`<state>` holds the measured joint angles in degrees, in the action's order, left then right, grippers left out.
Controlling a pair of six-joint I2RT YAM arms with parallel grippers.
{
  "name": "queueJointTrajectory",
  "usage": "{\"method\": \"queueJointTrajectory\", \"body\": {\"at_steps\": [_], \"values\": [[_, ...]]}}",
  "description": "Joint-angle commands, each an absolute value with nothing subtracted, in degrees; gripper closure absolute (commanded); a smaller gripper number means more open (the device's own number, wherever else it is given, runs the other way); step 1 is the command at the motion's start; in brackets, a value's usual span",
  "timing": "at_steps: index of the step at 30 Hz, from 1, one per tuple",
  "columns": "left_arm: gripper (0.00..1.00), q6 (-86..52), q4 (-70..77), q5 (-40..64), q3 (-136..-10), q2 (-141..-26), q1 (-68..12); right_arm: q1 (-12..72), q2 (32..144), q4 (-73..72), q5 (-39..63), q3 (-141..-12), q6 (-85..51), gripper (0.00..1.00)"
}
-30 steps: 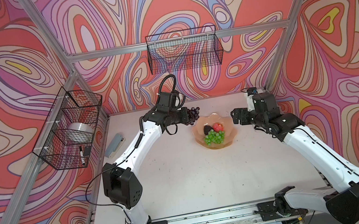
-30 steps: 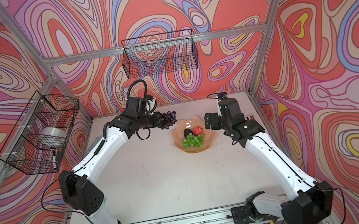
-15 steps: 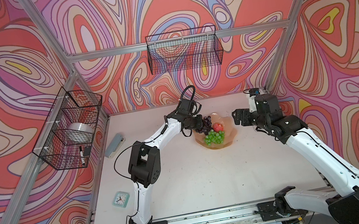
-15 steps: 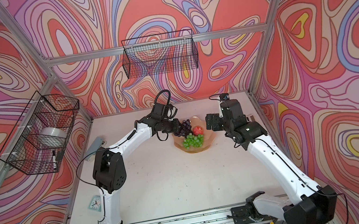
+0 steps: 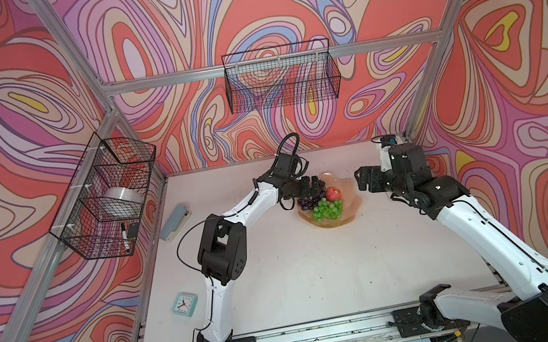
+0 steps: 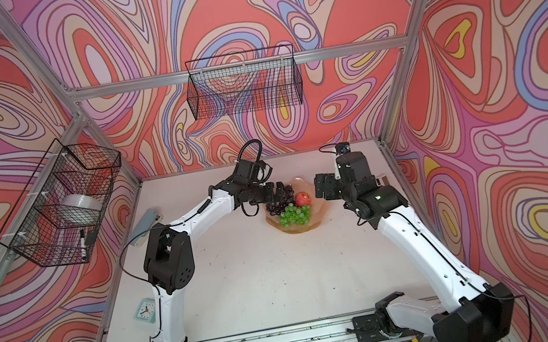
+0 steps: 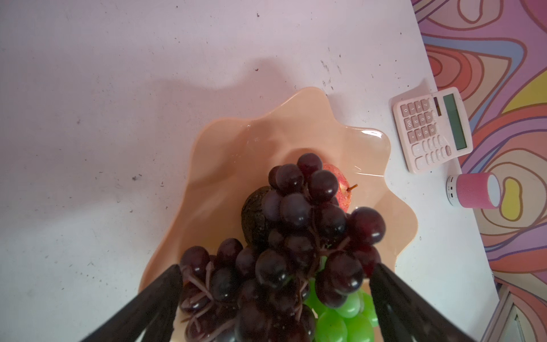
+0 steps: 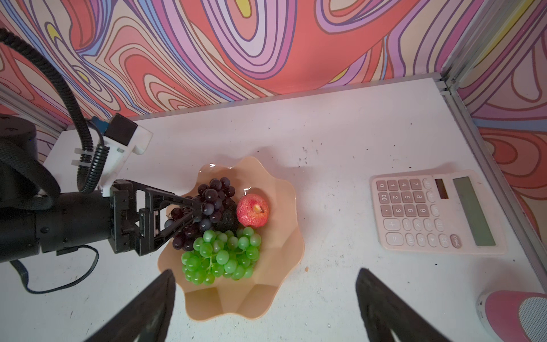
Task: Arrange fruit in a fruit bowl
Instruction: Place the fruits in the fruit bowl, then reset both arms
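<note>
The peach-pink fruit bowl [image 5: 333, 222] [image 6: 297, 228] [image 8: 236, 302] sits at the back middle of the table. In it lie a green grape bunch [image 5: 326, 209] [image 8: 222, 254], a red fruit [image 5: 333, 193] [image 8: 253, 210], a dark bumpy avocado-like oval [image 7: 254, 216] [image 8: 226, 220] and a dark purple grape bunch [image 5: 308, 202] [image 7: 296, 213] [image 8: 211, 195]. My left gripper [image 5: 317, 191] [image 7: 276, 268] [image 8: 196, 211] is open low over the bowl's left side, its fingers straddling the purple bunch. My right gripper [image 5: 360, 180] [image 8: 265, 271] hangs open and empty just right of the bowl.
A pink calculator [image 8: 435, 213] and a pink speaker [image 7: 473, 189] lie right of the bowl near the wall. A mint clock [image 5: 184, 304] and a grey stapler-like thing [image 5: 175, 221] sit at the left. Black wire baskets [image 5: 281, 76] [image 5: 103, 196] hang on the walls.
My left arm carried the purple grape bunch rightward from beside the bowl to over it, and its jaws spread wide. The right arm barely moved.
</note>
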<state>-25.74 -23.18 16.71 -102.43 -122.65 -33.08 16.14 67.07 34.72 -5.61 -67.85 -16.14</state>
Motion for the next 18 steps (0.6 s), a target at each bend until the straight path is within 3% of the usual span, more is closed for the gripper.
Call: {"method": "queueJointTrajectory", "body": {"at_steps": [1,13,18], "values": [[0.00,-25.95,-21.37,16.73,-100.81,-118.88,-33.33,15.87,66.71,34.88,-6.81,-67.06,-16.00,0.02],[0.00,-22.39,-7.09,14.91,-90.79,-102.71,-33.31,15.86,65.23,30.49,-9.67,-64.99,-14.09,0.02],[0.00,-14.46,1.18,2.79,-78.97,-90.14,-33.38,15.82,65.57,27.42,-15.82,-61.91,-13.30,0.02]]}}
